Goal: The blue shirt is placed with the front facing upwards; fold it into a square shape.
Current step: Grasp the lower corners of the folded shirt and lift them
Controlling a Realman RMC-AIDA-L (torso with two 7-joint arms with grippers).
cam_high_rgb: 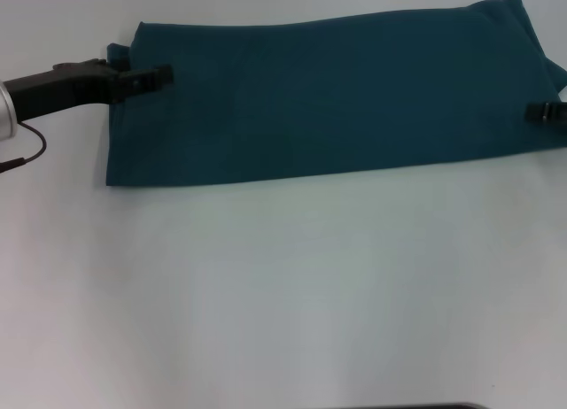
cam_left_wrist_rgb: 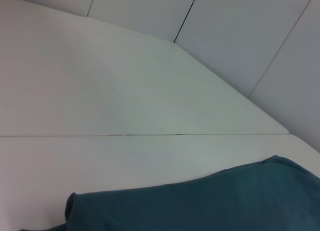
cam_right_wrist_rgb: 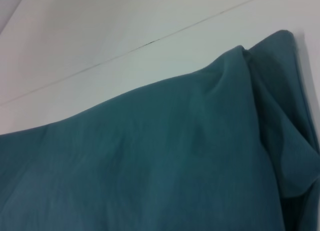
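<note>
The dark teal-blue cotton shirt (cam_high_rgb: 328, 95) lies as a long band along the white table's (cam_high_rgb: 283, 294) far edge. The left claw (cam_high_rgb: 158, 76) and right claw (cam_high_rgb: 547, 111) sit at its ends; I cannot tell their grip. Uneven lifting could skew the fold.

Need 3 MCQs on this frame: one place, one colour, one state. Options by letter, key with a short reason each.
1. Where is the left gripper?
A. at the shirt's left end
B. over the bare table
C. out of view

2. What colour is the blue shirt?
A. red
B. dark teal-blue
C. yellow

3. What state is the shirt in?
A. spread out with sleeves showing
B. hanging off the table
C. folded into a long band

Key: 1 A, its fingers reach onto that end; 2 B, teal in every view; 3 C, a long band with the right gripper at its other end.
</note>
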